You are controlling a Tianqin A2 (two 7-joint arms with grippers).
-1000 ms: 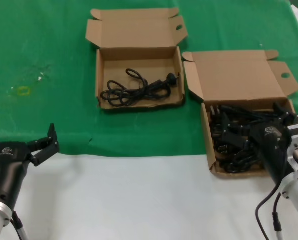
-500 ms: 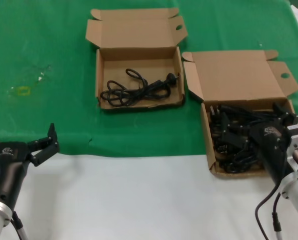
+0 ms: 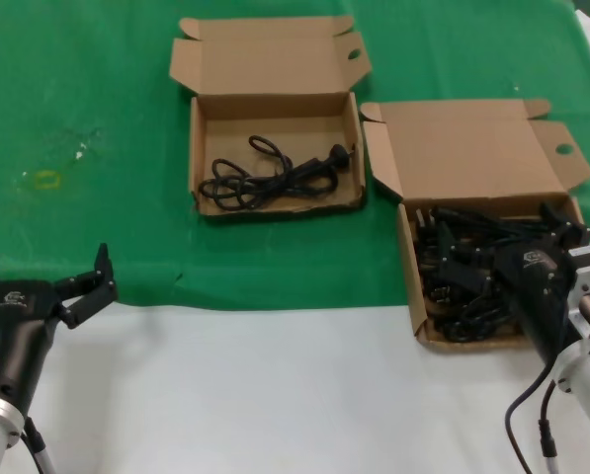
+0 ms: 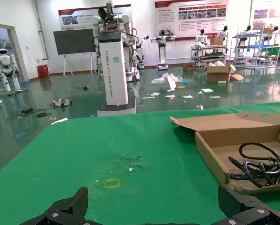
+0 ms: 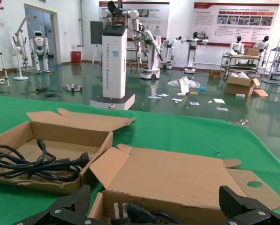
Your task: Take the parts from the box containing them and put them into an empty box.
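Note:
The nearly square box containing the parts (image 3: 472,148) sits at the right with its lid open, and a tangle of black power cords (image 3: 463,281) fills it. My right gripper (image 3: 499,237) hovers low over that tangle, open, with nothing between its fingers; the right wrist view shows a plug (image 5: 125,212) just below it (image 5: 156,206). The wider box (image 3: 275,106) stands at centre back and holds one coiled black cord (image 3: 270,178). My left gripper (image 3: 42,262) is parked open at the near left, over the green cloth's edge (image 4: 154,208).
A green cloth (image 3: 97,99) covers the far half of the table, and bare white table (image 3: 275,395) lies in front. A small yellow mark (image 3: 45,179) is on the cloth at the left. The two boxes nearly touch at their corners.

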